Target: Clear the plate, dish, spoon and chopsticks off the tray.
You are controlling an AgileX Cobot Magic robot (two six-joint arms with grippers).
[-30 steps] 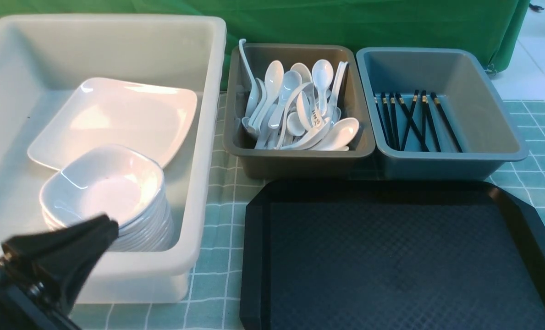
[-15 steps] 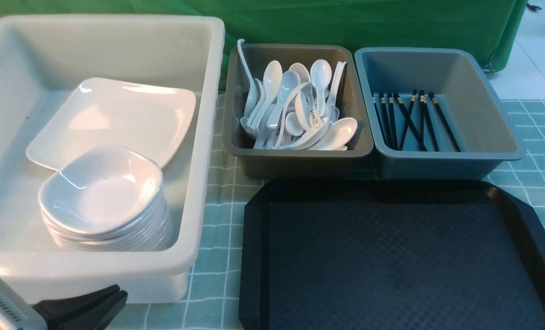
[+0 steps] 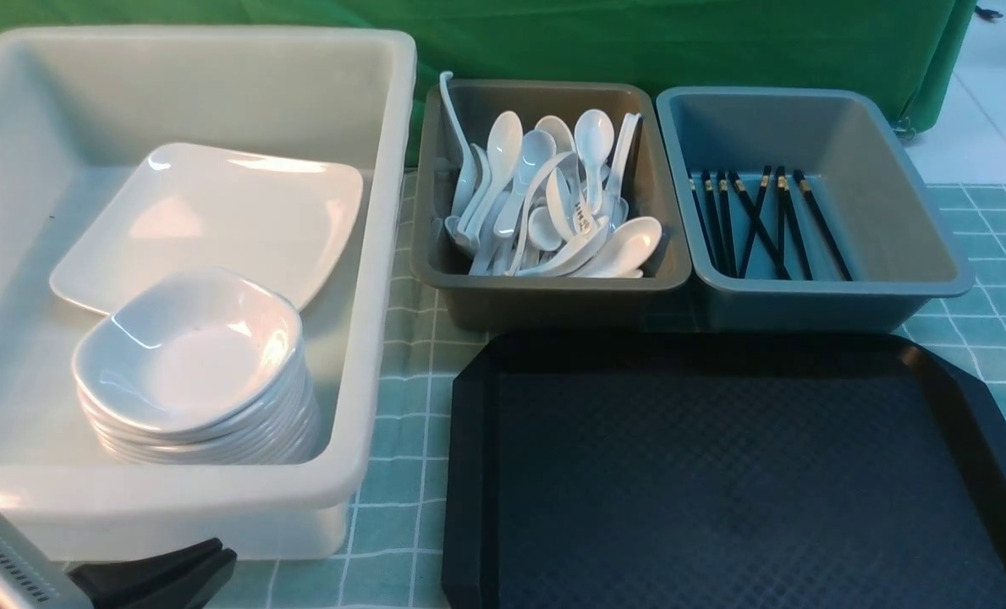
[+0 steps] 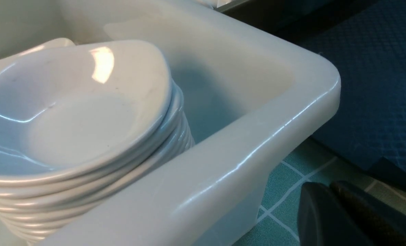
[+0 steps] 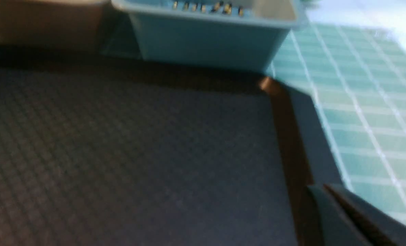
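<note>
The black tray lies at the front right with only its diamond-textured floor showing. The square white plate lies in the big white tub, behind a stack of small white dishes. White spoons are piled in the brown-grey tub, and black chopsticks lie in the blue-grey tub. My left gripper is shut and holds nothing, low outside the white tub's near corner; its tips hang over the cloth. My right gripper is shut with nothing in it, over the tray's right rim.
The brown-grey tub and the blue-grey tub stand side by side just behind the tray. A green checked cloth covers the table. A green curtain hangs at the back.
My left gripper has dropped back from in front of the dish stack to the bottom left corner, outside the white tub. Since half a second ago it has hardly moved.
</note>
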